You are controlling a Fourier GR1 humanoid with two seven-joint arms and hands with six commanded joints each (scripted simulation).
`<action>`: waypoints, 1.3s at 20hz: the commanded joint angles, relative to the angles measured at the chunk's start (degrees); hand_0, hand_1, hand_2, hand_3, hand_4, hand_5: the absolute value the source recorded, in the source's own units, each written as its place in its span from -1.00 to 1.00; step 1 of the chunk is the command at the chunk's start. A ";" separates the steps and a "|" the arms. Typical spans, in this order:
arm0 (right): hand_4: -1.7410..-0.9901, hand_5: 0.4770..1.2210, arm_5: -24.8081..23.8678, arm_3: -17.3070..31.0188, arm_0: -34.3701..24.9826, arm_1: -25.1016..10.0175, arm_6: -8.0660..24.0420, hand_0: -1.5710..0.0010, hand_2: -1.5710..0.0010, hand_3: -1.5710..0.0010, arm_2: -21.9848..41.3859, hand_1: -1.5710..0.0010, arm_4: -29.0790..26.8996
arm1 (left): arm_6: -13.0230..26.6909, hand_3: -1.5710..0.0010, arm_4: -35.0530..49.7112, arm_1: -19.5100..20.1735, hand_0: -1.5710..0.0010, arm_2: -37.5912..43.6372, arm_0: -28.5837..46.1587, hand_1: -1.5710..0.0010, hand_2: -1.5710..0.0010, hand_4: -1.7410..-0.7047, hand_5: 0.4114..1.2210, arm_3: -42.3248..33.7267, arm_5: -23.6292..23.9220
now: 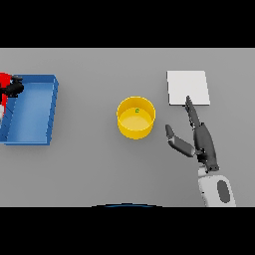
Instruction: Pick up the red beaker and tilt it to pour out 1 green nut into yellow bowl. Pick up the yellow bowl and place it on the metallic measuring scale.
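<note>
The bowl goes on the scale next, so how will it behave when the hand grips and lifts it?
The bowl looks stiff, with straight walls the right hand could clamp. Its wide flat base suggests it won't roll or tip. Holding only one small nut, it is probably light; the nut may slide if tilted.

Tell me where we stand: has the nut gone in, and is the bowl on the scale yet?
Pour looks done: a green nut lies inside the yellow bowl. The left hand is at the blue tray with the red beaker, grip unclear. The right hand is open beside the bowl, not holding it. Left: lift the bowl onto the metallic scale.
</note>
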 commanded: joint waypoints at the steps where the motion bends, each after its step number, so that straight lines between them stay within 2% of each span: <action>1: 0.53 -0.47 -0.60 0.09 0.35 0.18 -0.09 1.00 1.00 1.00 0.24 1.00 0.76 | -0.06 -0.74 1.02 1.63 -1.00 -0.52 1.49 -1.00 -1.00 -0.52 0.03 -3.19 -0.99; 2: 0.54 -0.48 -0.73 0.86 -0.12 -0.08 0.58 1.00 1.00 1.00 -0.18 1.00 0.76 | -1.11 -0.58 0.84 2.82 -1.00 -1.63 2.25 -0.97 -0.90 -0.17 -0.11 -5.64 -2.84; 3: 0.55 -0.48 -0.56 0.79 0.02 -0.23 0.18 1.00 1.00 1.00 -0.25 1.00 0.51 | -2.73 -0.40 1.04 4.15 -0.90 -2.08 2.97 -0.76 -0.67 0.13 -0.19 -7.41 -4.61; 4: 0.55 -0.48 -0.54 0.50 0.14 -0.23 -0.25 1.00 1.00 1.00 -0.01 1.00 0.70 | -4.86 -0.13 2.56 5.09 -0.60 -1.65 3.82 -0.41 -0.34 0.37 -0.25 -9.20 -7.58; 5: 0.54 -0.48 -0.45 0.18 0.42 0.00 -0.64 1.00 1.00 1.00 0.10 1.00 0.43 | -4.53 0.10 3.62 6.08 -0.28 -1.61 4.78 -0.12 -0.07 0.56 -0.30 -10.13 -9.56; 6: 0.56 -0.47 -0.27 -0.22 -0.04 0.20 0.27 1.00 1.00 1.00 0.19 1.00 0.14 | -4.38 0.28 4.70 6.52 -0.02 -1.54 5.38 0.10 0.15 0.68 -0.33 -11.29 -11.06; 8: 0.58 -0.45 -0.31 0.11 0.24 -0.34 -0.61 1.00 1.00 1.00 0.05 1.00 0.47 | -3.40 0.54 2.72 7.78 0.35 -3.04 5.00 0.42 0.45 0.85 -0.40 -11.50 -12.23; 10: 0.58 -0.43 -0.12 0.47 -0.13 -0.68 -0.36 1.00 1.00 1.00 -0.52 1.00 -0.10 | -4.30 0.70 1.37 6.87 0.58 -4.03 4.61 0.63 0.65 0.91 -0.42 -10.00 -12.70; 12: 0.55 -0.43 -0.16 -0.24 1.31 -0.65 -1.17 1.00 1.00 1.00 0.23 1.00 0.76 | -4.74 0.81 -0.18 5.77 0.73 -4.61 4.29 0.76 0.78 0.95 -0.42 -8.08 -11.54; 15: 0.51 -0.43 -0.12 -0.25 0.34 -0.74 0.15 1.00 1.00 1.00 -0.01 1.00 0.61 | -4.83 0.90 -1.39 4.83 0.86 -4.51 2.25 0.88 0.89 0.99 -0.42 -5.83 -10.67; 17: 0.51 -0.48 -1.49 -0.87 -0.22 -0.65 3.29 1.00 1.00 1.00 0.43 1.00 2.61 | -7.57 0.94 -1.62 4.32 0.91 -3.85 2.22 0.92 0.93 0.99 -0.39 -5.17 -9.40; 19: 0.58 -0.42 -0.53 -0.89 -0.88 -2.03 3.08 1.00 1.00 1.00 1.75 1.00 4.68 | -9.96 0.96 -1.28 4.76 0.94 -3.06 3.17 0.95 0.95 0.99 -0.35 -6.28 -8.19; 21: 0.61 -0.35 2.56 -1.53 -1.12 -4.45 0.82 1.00 1.00 1.00 3.62 1.00 5.97 | -10.08 0.97 -1.34 5.16 0.96 -2.98 3.73 0.97 0.97 0.98 -0.32 -7.55 -7.18; 22: 0.56 -0.32 4.12 -0.19 -3.62 -5.84 1.94 1.00 1.00 1.00 4.51 1.00 7.39 | -8.98 0.98 -1.44 5.26 0.97 -3.14 2.84 0.97 0.98 0.99 -0.31 -7.77 -7.39; 23: 0.52 -0.33 5.95 -0.27 -5.01 -7.93 2.60 1.00 1.00 1.00 5.61 1.00 9.07 | -9.85 0.98 -1.17 5.20 0.98 -2.93 3.23 0.98 0.98 0.98 -0.33 -7.79 -7.37; 24: 0.47 -0.36 7.22 0.44 -7.34 -10.08 4.16 1.00 1.00 1.00 6.97 1.00 12.01 | -9.87 0.99 -0.75 4.79 0.98 -2.89 3.53 0.98 0.98 0.97 -0.35 -8.31 -7.16; 26: 0.40 -0.39 9.91 1.21 -11.45 -14.38 4.84 1.00 1.00 1.00 10.47 1.00 18.16 | -10.45 0.99 -0.43 4.59 0.99 -2.46 3.23 0.99 0.99 0.97 -0.37 -7.35 -7.56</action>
